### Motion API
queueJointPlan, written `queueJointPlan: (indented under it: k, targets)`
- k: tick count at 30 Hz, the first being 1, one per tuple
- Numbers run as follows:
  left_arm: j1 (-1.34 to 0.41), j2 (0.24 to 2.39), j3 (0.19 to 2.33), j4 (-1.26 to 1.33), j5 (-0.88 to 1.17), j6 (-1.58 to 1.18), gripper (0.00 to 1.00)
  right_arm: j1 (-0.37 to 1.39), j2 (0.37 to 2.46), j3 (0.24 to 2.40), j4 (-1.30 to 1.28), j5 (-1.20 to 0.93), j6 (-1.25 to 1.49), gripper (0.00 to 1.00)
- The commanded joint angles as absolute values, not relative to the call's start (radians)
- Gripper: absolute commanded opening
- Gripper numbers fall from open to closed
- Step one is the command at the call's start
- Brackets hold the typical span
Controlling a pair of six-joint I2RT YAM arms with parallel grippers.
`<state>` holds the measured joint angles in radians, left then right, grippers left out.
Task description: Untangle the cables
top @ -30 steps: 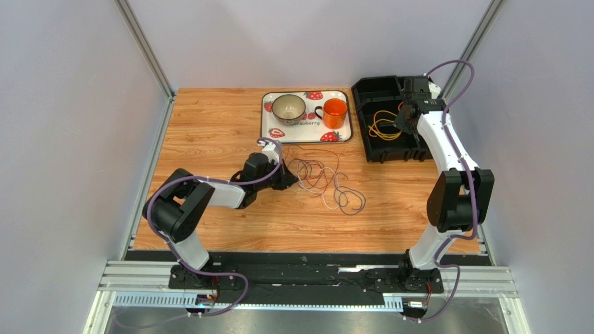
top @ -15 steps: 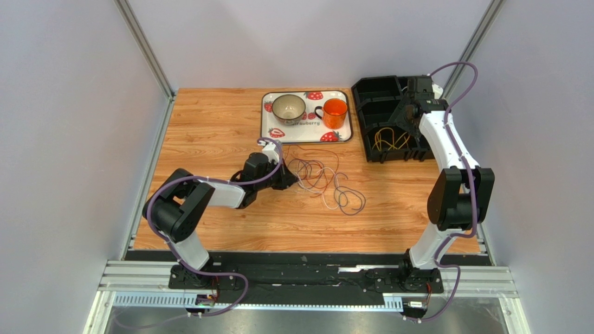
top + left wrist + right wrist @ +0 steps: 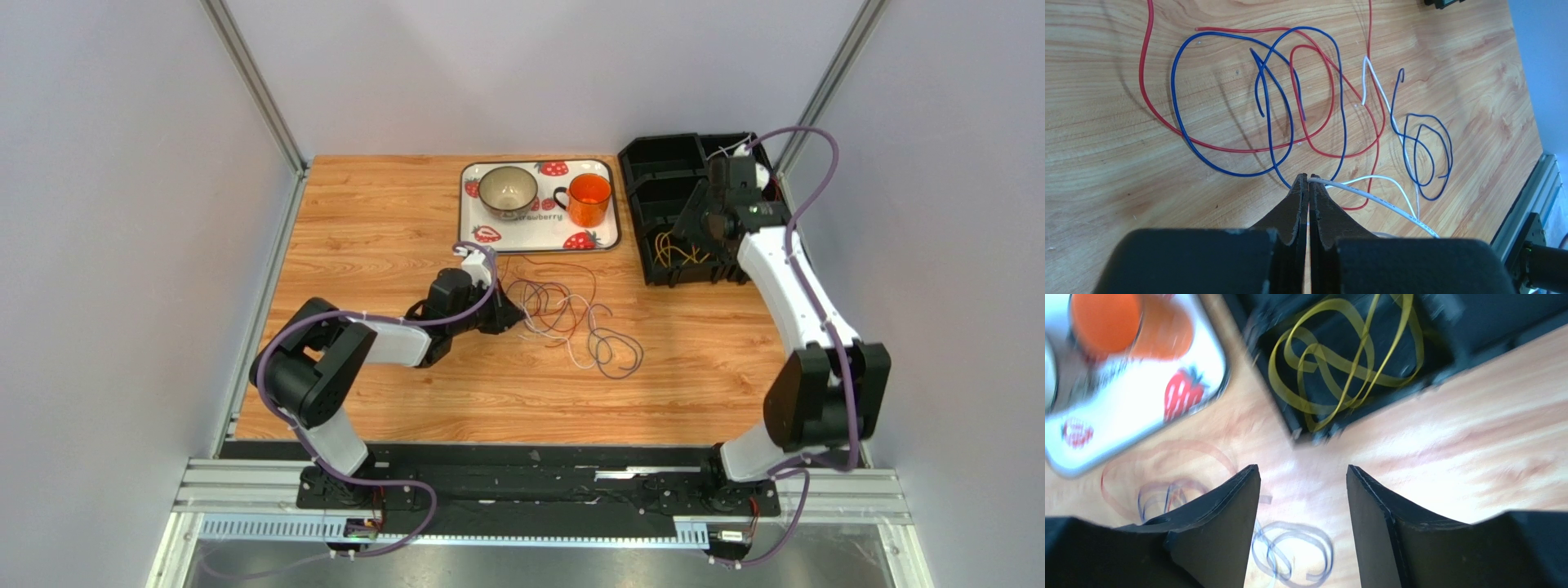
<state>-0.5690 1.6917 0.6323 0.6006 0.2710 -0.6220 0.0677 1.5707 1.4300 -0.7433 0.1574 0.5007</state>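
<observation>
Left wrist view: a red cable (image 3: 1146,92), a blue cable (image 3: 1172,86) and a white cable (image 3: 1364,195) lie looped over one another on the wooden table (image 3: 1106,171). The left gripper (image 3: 1309,180) is pressed together, pinching the white cable. A yellow cable (image 3: 677,254) lies coiled in the black bin (image 3: 662,159); near it the right gripper (image 3: 1301,471) hangs spread and empty

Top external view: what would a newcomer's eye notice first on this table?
A cable tangle of red, blue and white loops lies mid-table, the left pincer shut on its edge. A yellow cable lies coiled in the black bin at far right, the open right pincer near it.
</observation>
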Motion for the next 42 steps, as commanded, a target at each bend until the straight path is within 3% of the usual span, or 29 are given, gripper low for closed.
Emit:
queueJointPlan:
  k: [1, 11, 17, 22, 30, 36, 42]
  targets:
    - [-0.580, 1.608, 0.617, 0.646, 0.259, -0.603, 0.00, 0.214, 1.399, 1.278, -0.664, 0.132, 0.506, 0.58]
    - [-0.591, 1.312, 0.724, 0.191, 0.181, -0.578, 0.00, 0.501, 1.183, 0.979, -0.568, 0.114, 0.578, 0.58]
    - [-0.595, 1.068, 0.917, -0.142, 0.115, -0.545, 0.00, 0.517, 1.092, 0.890, -0.589, 0.110, 0.580, 0.58]
    - [-0.595, 1.032, 1.185, -0.372, 0.104, -0.519, 0.00, 0.518, 1.029, 0.824, -0.583, 0.103, 0.578, 0.58]
    - [-0.614, 0.988, 1.482, -0.479, 0.057, -0.468, 0.00, 0.518, 1.051, 0.790, -0.565, 0.075, 0.566, 0.57]
    - [-0.615, 0.931, 1.272, -0.453, 0.021, -0.515, 0.00, 0.518, 1.051, 0.775, -0.546, 0.069, 0.571, 0.57]
    - [-0.615, 0.907, 0.835, -0.220, 0.078, -0.644, 0.00, 0.518, 1.046, 0.772, -0.568, 0.072, 0.560, 0.57]
